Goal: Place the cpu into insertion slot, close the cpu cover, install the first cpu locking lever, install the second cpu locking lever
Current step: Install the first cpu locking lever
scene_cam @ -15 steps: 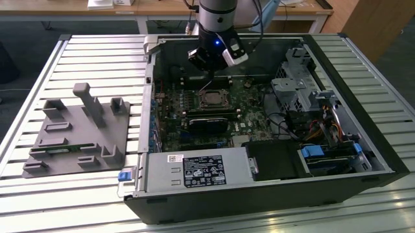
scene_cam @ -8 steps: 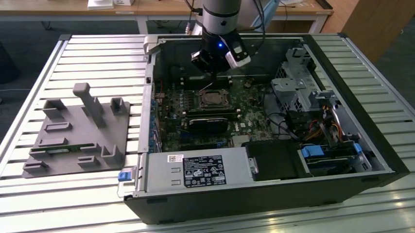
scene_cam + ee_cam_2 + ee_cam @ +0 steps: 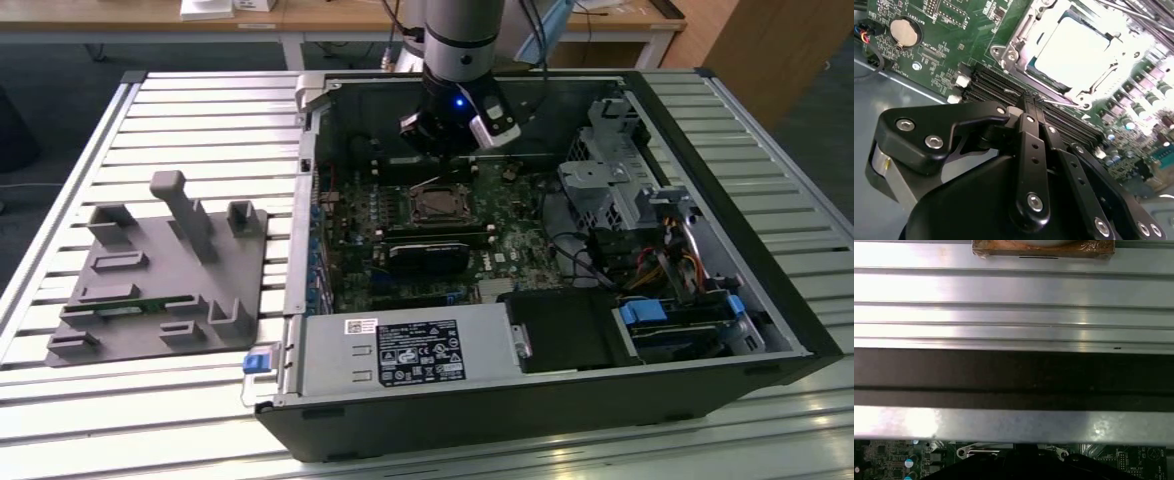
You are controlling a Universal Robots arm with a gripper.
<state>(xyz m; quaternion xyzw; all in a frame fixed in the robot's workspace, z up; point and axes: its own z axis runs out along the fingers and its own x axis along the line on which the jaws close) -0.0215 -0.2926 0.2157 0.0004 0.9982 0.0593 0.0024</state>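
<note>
Tool (image 3: 1029, 100) poised over the motherboard (image 3: 944, 60) inside the open computer case (image 3: 747, 250) on the worktop (image 3: 200, 110). I had its fingers clenched together, nothing visible between them, presenting one narrow tip just beside the thin locking lever (image 3: 1061, 103) at the socket's edge. The cpu (image 3: 1079, 45) lay flat in the insertion slot (image 3: 412, 207). The cpu cover (image 3: 1021, 45) appeared lowered around it, so I judged the lever work to be in hand.

Grey fixture (image 3: 154, 270) sits on the slatted table (image 3: 80, 420) at the exterior view's left, beside the open case (image 3: 534, 420).
</note>
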